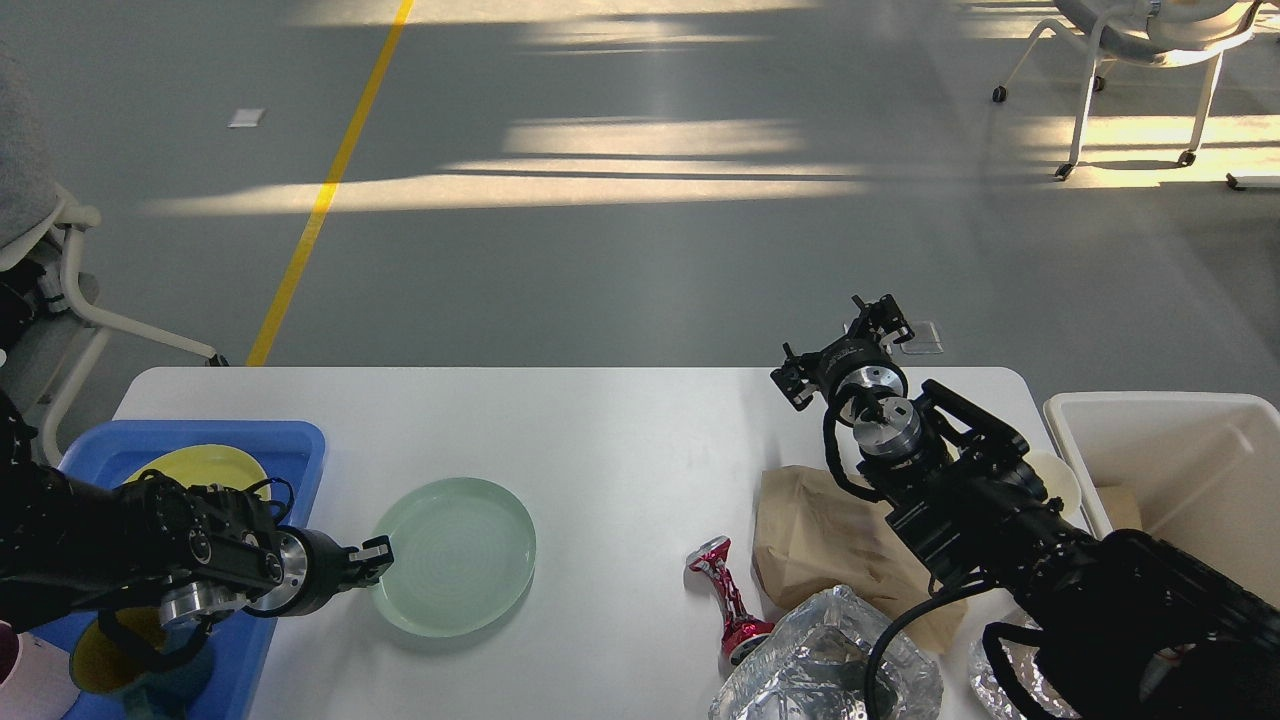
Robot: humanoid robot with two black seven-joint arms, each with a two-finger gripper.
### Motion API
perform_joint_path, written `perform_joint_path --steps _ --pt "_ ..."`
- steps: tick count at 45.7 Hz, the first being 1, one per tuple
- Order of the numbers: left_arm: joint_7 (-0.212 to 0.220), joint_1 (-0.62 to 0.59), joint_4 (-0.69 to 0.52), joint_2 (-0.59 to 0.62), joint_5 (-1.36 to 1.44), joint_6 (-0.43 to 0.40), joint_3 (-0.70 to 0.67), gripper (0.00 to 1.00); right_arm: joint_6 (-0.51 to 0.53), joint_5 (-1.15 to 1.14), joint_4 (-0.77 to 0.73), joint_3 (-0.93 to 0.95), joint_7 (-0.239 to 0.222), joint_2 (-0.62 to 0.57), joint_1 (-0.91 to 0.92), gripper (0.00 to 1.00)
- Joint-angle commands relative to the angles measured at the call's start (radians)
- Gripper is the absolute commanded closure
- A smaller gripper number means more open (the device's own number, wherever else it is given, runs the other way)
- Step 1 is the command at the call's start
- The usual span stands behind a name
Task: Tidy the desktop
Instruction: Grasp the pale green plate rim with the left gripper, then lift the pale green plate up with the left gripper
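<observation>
- Desktop (620,440) fills the lower frame; our left gripper (375,559) meets the green plate (455,555) rim, finger spread unclear.
- Our right gripper (845,355) hovers open, empty, upper right.
- Next, probably: plate dragged across the table.

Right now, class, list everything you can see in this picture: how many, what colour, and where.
desktop: one, white, fills the foreground
tray: one, blue, left end
yellow plate: one, in the tray
green plate: one, pale green, left of centre
crushed can: one, red, right of centre
paper bag: one, brown, beside the can
foil: silver, crumpled, near edge
bin: one, off-white, right end
chairs: two, white-framed, on the floor
floor line: one, yellow
left gripper: black, at the green plate's rim
right gripper: black, raised, far edge
</observation>
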Motion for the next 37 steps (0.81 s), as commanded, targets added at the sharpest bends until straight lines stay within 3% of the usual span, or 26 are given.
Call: perform_joint_path --steps 1,6,18,30,37 --pt "0.025 -0.070 -0.012 0.029 0.002 -0.120 0.009 1.00 0.001 0.000 0.000 0.000 0.000 0.000 0.000 0.00" --pt "0.027 -0.153 -0.013 0.074 0.002 -0.304 0.006 1.00 0.001 0.000 0.000 0.000 0.000 0.000 0.000 0.00" --pt "0.028 -0.371 -0.010 0.155 0.055 -0.603 0.030 1.00 -0.001 0.000 0.000 0.000 0.000 0.000 0.000 0.00" --pt "0.030 -0.682 0.008 0.259 0.156 -1.019 0.029 1.00 0.001 0.000 0.000 0.000 0.000 0.000 0.000 0.00" --pt "0.028 -0.889 0.045 0.287 0.204 -1.033 0.032 1.00 0.001 0.000 0.000 0.000 0.000 0.000 0.000 0.00"
